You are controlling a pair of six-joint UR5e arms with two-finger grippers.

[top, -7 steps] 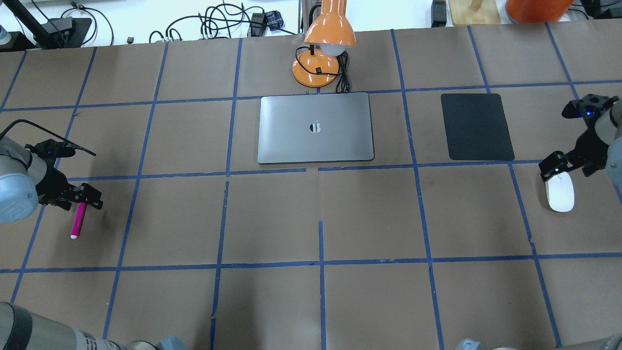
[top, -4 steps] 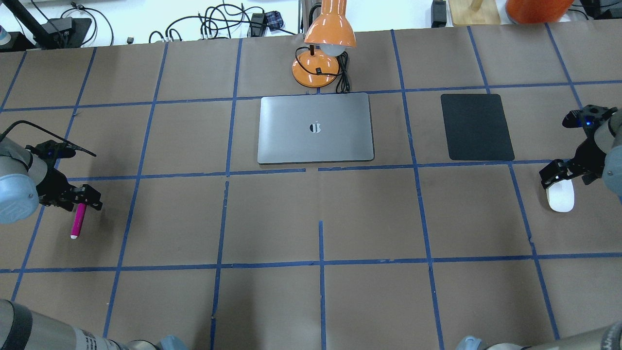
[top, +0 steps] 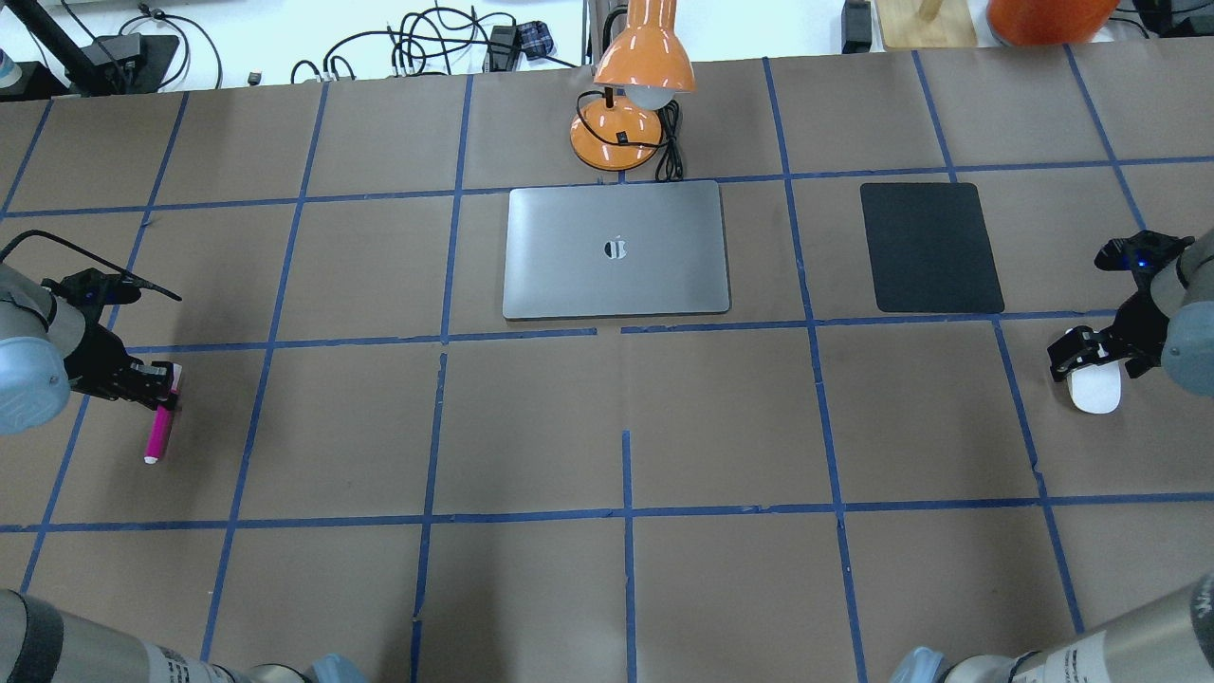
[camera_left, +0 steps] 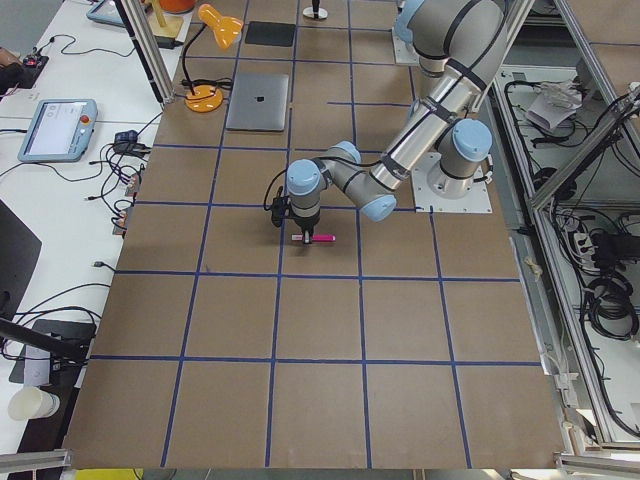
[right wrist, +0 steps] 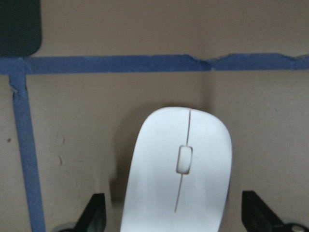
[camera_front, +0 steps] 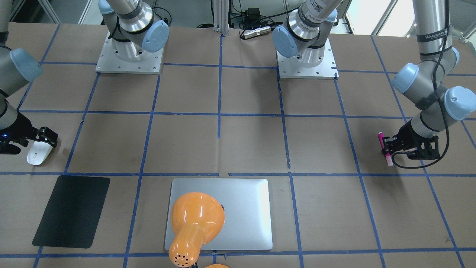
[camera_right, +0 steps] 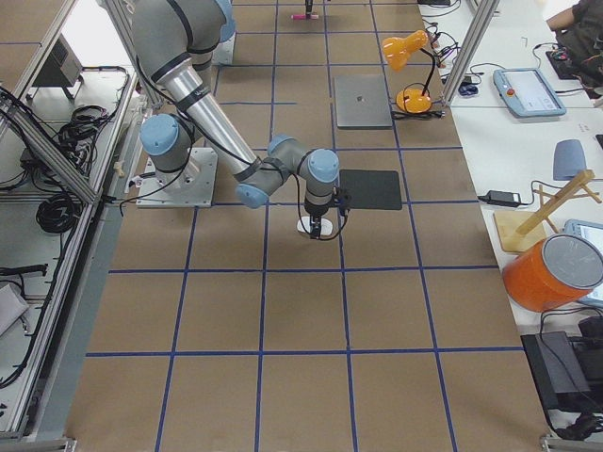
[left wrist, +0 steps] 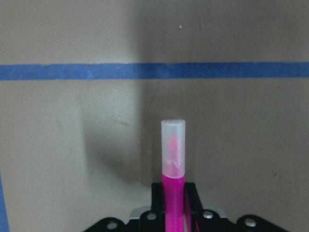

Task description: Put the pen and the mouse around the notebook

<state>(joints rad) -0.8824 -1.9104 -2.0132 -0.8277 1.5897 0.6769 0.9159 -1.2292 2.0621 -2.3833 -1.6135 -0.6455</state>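
The magenta pen (top: 158, 427) lies on the table at the far left, pale end away from the robot. My left gripper (top: 157, 385) is shut on its upper part. In the left wrist view the pen (left wrist: 173, 159) runs out from between the fingers. The white mouse (top: 1094, 391) rests at the far right. My right gripper (top: 1091, 357) is low over it and open. In the right wrist view the mouse (right wrist: 179, 169) sits between the two fingers (right wrist: 96, 215) with a gap on each side. The silver notebook (top: 616, 249) lies closed at the table's middle rear.
An orange desk lamp (top: 631, 104) stands just behind the notebook, its cord beside the base. A thin black sheet (top: 929, 247) lies to the notebook's right. From the front, the lamp's head (camera_front: 195, 217) covers part of the notebook (camera_front: 249, 208).
The left gripper's fingers have closed onto the pen, which has turned slightly. The right gripper has moved toward the robot and lower, so it now straddles the mouse.
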